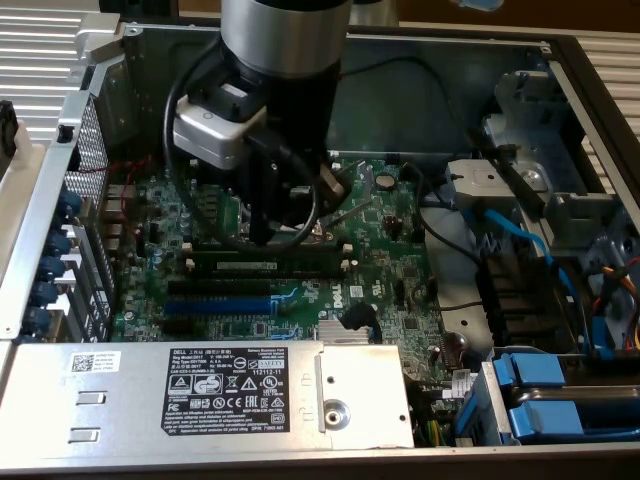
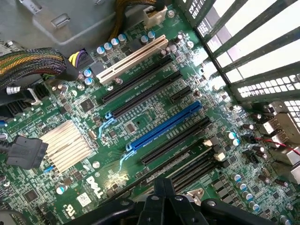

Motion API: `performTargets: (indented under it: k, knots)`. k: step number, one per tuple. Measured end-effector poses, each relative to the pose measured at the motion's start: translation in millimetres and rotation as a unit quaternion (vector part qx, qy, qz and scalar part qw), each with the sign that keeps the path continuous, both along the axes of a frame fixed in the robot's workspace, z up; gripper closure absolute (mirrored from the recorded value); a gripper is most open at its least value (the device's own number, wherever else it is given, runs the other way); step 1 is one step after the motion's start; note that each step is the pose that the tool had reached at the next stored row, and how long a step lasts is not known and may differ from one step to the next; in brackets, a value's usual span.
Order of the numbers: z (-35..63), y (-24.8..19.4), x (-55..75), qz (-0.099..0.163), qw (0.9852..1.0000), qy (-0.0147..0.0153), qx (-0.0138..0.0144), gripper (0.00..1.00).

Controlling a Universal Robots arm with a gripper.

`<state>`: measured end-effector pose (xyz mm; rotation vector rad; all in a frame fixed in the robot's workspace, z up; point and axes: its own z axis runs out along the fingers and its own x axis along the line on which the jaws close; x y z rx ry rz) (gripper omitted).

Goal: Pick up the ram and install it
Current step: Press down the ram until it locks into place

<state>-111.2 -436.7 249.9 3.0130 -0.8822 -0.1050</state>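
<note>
Hovering low over the motherboard (image 1: pixel 300 270), gripper (image 1: pixel 285 225) with fingers together, clamped on nothing visible. Ram (image 1: pixel 265 262) lying seated in a black slot (image 1: pixel 265 288) just under it, left of centre. Likely light, stiff, fragile; best pinched by long edges. Readable: "DELL" on board (image 2: pixel 95 186) and power supply (image 1: pixel 200 385) label.

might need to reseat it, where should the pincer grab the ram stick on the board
Take the ram by its upper long edge, near the middle, pinching across its two flat faces, coming straight down. It seems to stand on edge among the black slots, white clips at both ends, so only the top edge looks free.
</note>
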Motion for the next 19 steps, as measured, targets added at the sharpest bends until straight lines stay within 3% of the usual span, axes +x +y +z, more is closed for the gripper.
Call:
performTargets:
  k: [5,10,15,19]
  knots:
    - [0.0,0.0,0.0,0.046,0.9989,0.0000,0.0004,0.89]
    - [0.0,0.0,0.0,0.091,0.9959,0.0000,0.0009,0.89]
    - [0.0,0.0,0.0,0.136,0.9907,0.0000,0.0013,0.89]
    - [0.0,0.0,0.0,0.172,0.9850,0.0000,0.0017,0.89]
